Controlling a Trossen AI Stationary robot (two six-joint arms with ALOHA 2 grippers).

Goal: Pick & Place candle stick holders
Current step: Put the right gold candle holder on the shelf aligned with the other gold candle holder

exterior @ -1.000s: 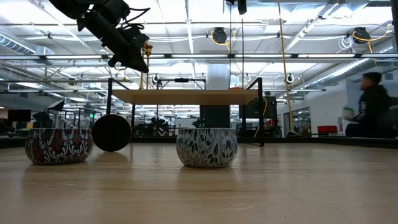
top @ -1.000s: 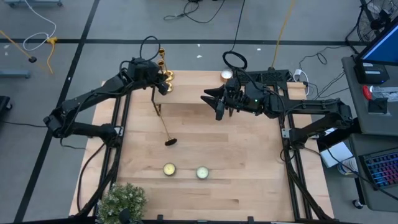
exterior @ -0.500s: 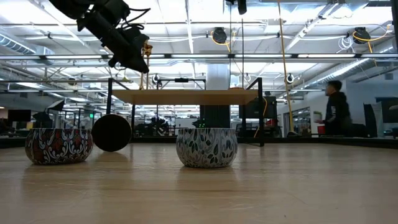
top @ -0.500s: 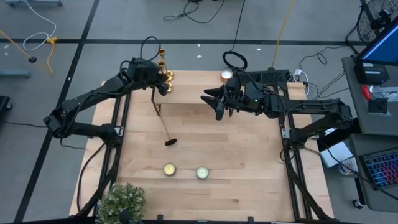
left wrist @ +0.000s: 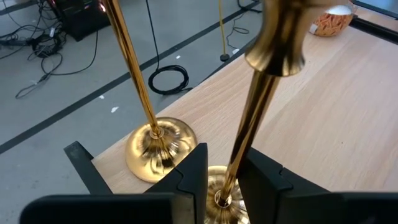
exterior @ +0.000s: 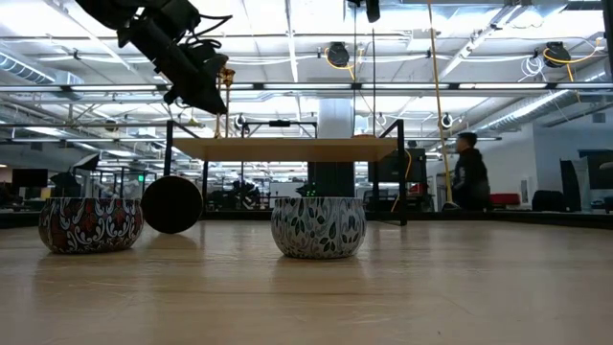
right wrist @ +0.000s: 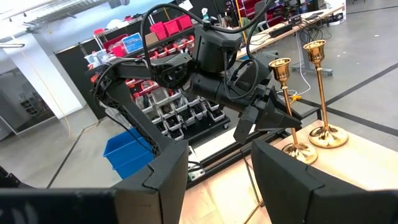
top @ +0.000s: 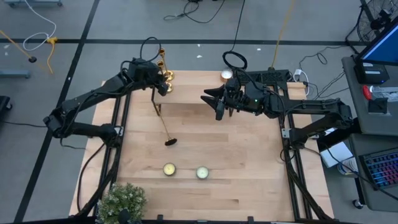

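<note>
Two patterned tins (exterior: 317, 228) sit on the table (exterior: 383, 297); a person (exterior: 467, 172) stands behind.

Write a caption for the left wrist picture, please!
Left gripper straddles one upright gold candlestick at the table corner, a second candlestick standing beside it.

Three gold candle stick holders. Two stand upright side by side at the counter's far edge, upper middle-left of the high view: far holder (left wrist: 155, 140) with round flared base flat on the wood, thin shiny stem; near holder (left wrist: 273, 56) just beside it, flared cup on top, base (left wrist: 219, 198) on the counter, stem running up between two dark fingers. Third holder (top: 163, 124) lies on its side toward the counter's centre, mid-frame, well apart from the pair; dark base, thin stem.
</note>
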